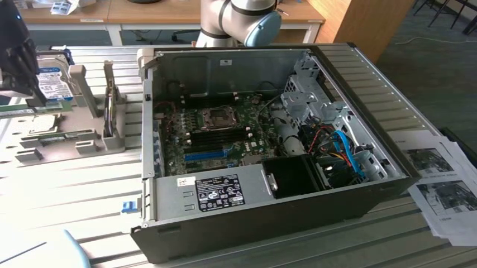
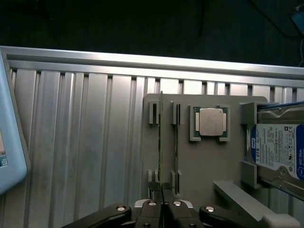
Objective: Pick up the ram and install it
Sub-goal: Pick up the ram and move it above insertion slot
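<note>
On the slatted tabletop (image 2: 85,142), a grey holder (image 2: 204,166) is standing below the ram (image 2: 161,137), which is lifted out of its slot. The tool (image 2: 161,188) is apparently clenching the ram around its middle. A processor (image 2: 210,122) and a hard drive (image 2: 278,147) are sitting in the same holder. An open computer case (image 1: 186,72) is lying at the exterior view's centre.

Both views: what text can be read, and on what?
"WD Blue": on the hard drive label, wrist view.
The rest of that label: too small to read.
The power supply label: too small to read.
The paper sheets: print too blurred to read.
The ram: seen edge-on in the wrist view; its label in the exterior view is too small to read.
</note>
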Available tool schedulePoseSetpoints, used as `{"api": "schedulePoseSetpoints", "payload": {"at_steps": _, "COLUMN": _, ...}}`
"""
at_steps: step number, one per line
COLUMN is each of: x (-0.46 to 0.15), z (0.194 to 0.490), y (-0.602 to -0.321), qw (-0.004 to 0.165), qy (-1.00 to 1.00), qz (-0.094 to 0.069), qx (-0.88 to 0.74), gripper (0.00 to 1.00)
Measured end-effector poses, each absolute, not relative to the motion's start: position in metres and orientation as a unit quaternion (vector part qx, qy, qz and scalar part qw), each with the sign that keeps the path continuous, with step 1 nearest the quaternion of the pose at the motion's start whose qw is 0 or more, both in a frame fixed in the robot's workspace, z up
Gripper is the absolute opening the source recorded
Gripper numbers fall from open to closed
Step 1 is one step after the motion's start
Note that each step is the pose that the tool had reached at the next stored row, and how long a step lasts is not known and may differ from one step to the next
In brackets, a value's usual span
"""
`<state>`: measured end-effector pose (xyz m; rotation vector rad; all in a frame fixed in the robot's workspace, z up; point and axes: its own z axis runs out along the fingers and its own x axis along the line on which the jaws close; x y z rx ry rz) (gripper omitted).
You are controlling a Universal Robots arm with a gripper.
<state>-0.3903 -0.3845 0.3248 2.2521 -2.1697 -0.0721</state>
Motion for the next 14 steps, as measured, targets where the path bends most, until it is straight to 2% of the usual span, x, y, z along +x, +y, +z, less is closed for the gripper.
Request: {"api": "schedulePoseSetpoints", "payload": {"at_steps": 14, "x": -0.390, "z": 0.352, "y": -0.385, "qw": 0.007, "qy": -0.695, "qz": -0.023, "qx": 0.718, "gripper": 0.11}}
